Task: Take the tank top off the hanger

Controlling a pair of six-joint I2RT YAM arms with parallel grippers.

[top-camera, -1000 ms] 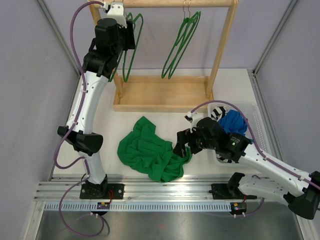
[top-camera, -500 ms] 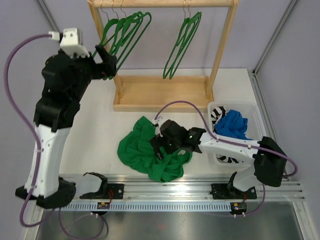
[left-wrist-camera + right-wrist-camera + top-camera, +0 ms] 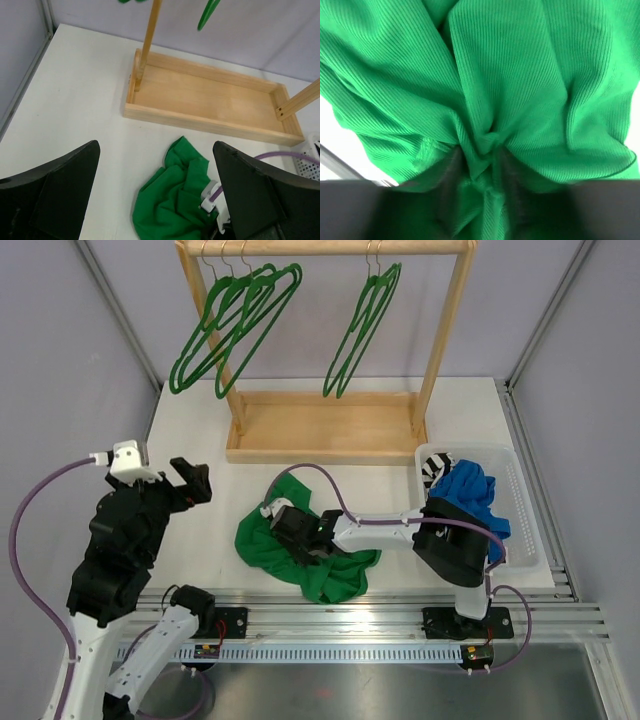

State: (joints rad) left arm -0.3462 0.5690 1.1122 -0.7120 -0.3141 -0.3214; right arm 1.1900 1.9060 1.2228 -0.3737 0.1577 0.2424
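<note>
The green tank top (image 3: pixel 256 540) lies crumpled on the white table in front of the rack, off any hanger. In the right wrist view its ribbed cloth (image 3: pixel 510 75) fills the frame, and my right gripper (image 3: pixel 479 167) is shut on a bunched fold of it. From above, the right gripper (image 3: pixel 299 537) is pressed into the middle of the heap. My left gripper (image 3: pixel 190 481) hangs open over the table's left side, holding nothing; its wrist view shows the tank top (image 3: pixel 172 205) below and between the wide jaws (image 3: pixel 156 146). Several bare green hangers (image 3: pixel 236 325) hang on the rail.
The wooden rack's base tray (image 3: pixel 325 428) stands at the back middle, with more green hangers (image 3: pixel 362 328) on its right. A white basket (image 3: pixel 523 515) at the right holds blue and striped clothes. The right arm's purple cable loops over the tank top.
The left arm dropped from the hangers to the near left, jaws wide. The right arm reached left over the tank top and its jaws closed on a fold.
</note>
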